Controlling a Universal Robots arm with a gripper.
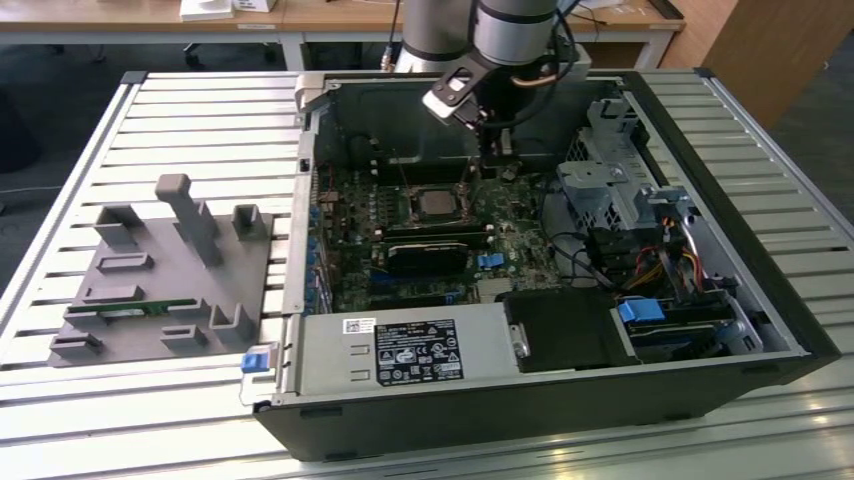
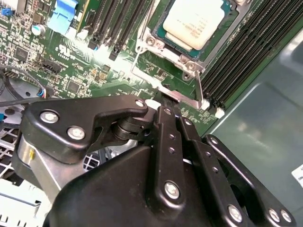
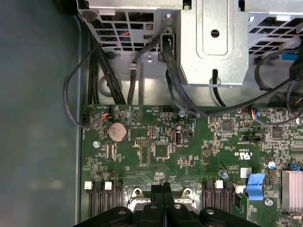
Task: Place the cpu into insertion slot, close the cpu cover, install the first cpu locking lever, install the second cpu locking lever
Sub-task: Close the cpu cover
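Observation:
The cpu (image 2: pixel 194 21), a pale silver square, lies in the insertion slot (image 1: pixel 435 204) on the green motherboard, which hides the slot's pin field. The cpu cover (image 2: pixel 147 34) stands open at the socket's side as a silvery frame. Thin wire locking levers run along two sides of the socket (image 2: pixel 199 89) (image 2: pixel 135 59). My gripper (image 2: pixel 163 97) is shut, its black fingers (image 2: pixel 165 137) pressed together. The tips sit at the socket's edge by a metal tab, and I see nothing held between them. The exterior view puts my gripper (image 1: pixel 491 150) just behind the socket, and the first wrist view has my gripper (image 3: pixel 161 187) over the socket's edge.
Black memory slots (image 2: pixel 236 52) flank the socket on both sides. A metal drive cage (image 3: pixel 213 38) with dark cables (image 3: pixel 175 71) stands beyond the board. A black card (image 1: pixel 427 250) and the power supply (image 1: pixel 400 350) lie toward the front. A grey fixture (image 1: pixel 160 270) sits outside the case at the exterior view's left.

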